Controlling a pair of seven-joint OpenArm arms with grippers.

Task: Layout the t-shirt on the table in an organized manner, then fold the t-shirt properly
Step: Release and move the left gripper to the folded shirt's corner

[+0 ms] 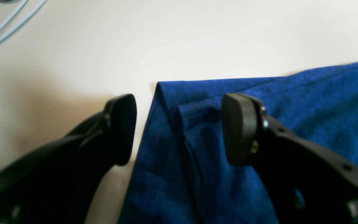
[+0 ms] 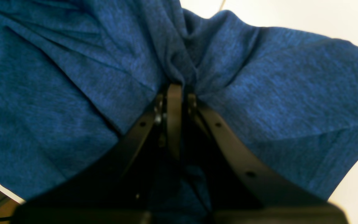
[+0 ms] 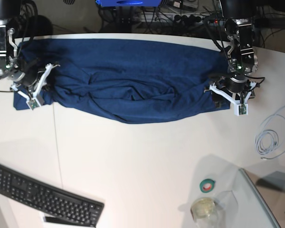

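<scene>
Bare table (image 3: 133,156) before keyboard (image 3: 45,197)

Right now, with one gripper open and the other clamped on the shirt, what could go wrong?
The right gripper is shut on bunched fabric of the t-shirt, so pulling may drag the whole shirt rather than flatten its wrinkled middle. The open left gripper straddles a folded edge and might close on several layers. The shirt lies near the table's far edge and could slip over.

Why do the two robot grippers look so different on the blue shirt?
The left gripper is open, with the t-shirt edge lying loose between its fingers. The right gripper is shut, pinching a bunch of the cloth. Around the left gripper the cloth lies fairly flat; at the right gripper it puckers. Both are black and sit at opposite ends of the t-shirt.
</scene>
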